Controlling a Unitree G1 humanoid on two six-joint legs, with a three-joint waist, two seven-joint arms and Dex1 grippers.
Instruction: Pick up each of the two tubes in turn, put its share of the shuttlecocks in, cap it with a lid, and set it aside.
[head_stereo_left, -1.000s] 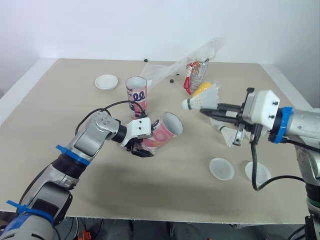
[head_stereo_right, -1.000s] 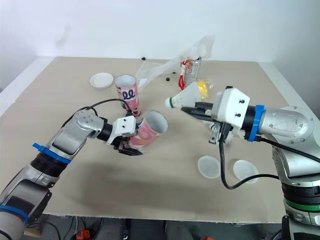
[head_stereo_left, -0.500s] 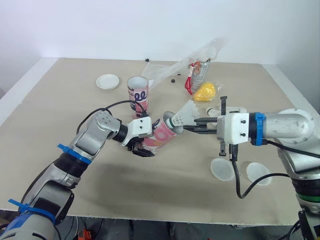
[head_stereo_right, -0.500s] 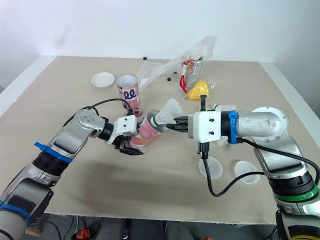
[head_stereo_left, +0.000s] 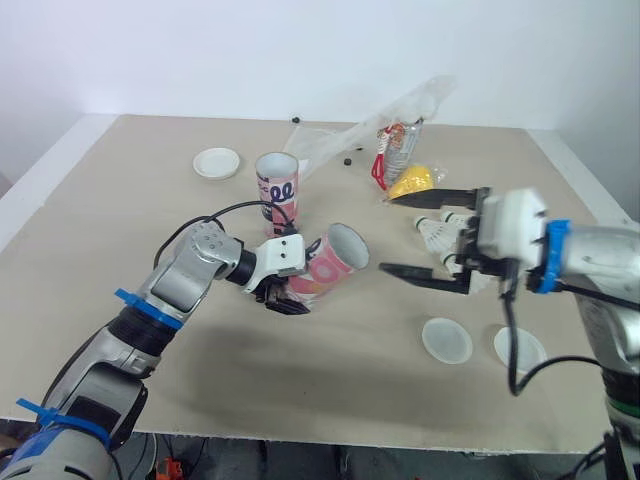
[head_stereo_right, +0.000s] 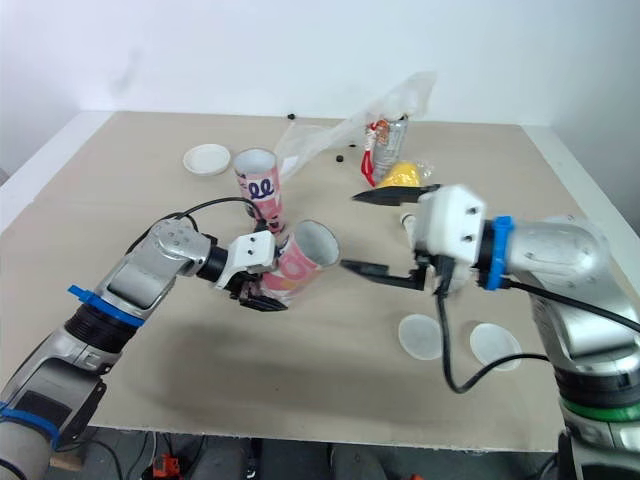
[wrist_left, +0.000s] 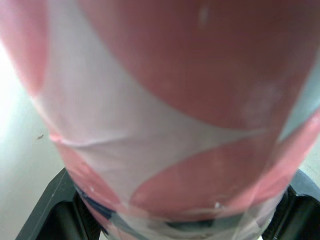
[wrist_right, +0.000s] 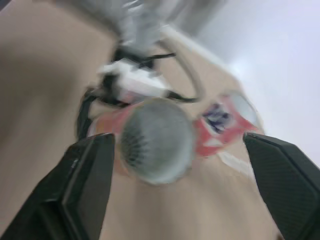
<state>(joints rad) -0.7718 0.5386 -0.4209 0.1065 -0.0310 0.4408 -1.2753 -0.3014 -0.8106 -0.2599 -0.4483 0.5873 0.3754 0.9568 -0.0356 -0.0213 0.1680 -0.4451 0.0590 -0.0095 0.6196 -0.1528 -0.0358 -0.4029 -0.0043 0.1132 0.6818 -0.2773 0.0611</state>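
A pale beige bench (head_stereo_left: 120, 220) with a white rim runs back to a plain white wall (head_stereo_left: 200, 50). Its left half and near edge offer the widest open room. The back, just right of the middle, is crowded.

Near the middle, the left end effector (head_stereo_left: 288, 290) is clenched around the closed end of a pink-and-white cardboard tube (head_stereo_left: 330, 262). The tube is tilted, its open mouth raised toward the right. I cannot tell what lies inside it.

The right end effector (head_stereo_left: 386, 234) hangs just beside that mouth, released. Its two black fingers are spread wide and hold nothing.

A second pink-and-white tube (head_stereo_left: 277, 180) stands upright behind the held one, close to the left arm's cable. A white round lid (head_stereo_left: 216, 162) lies further back on the left, well apart from the arms. Two more white lids (head_stereo_left: 446, 340) lie side by side near the front right, below the right arm.

White feather shuttlecocks (head_stereo_left: 437, 232) lie behind the right end effector, partly hidden by it. Beyond them sit a yellow lump (head_stereo_left: 412, 182), a red-and-silver packet (head_stereo_left: 393, 150) and a crumpled clear plastic bag (head_stereo_left: 390, 115). Small black bits (head_stereo_left: 346, 160) are scattered nearby.
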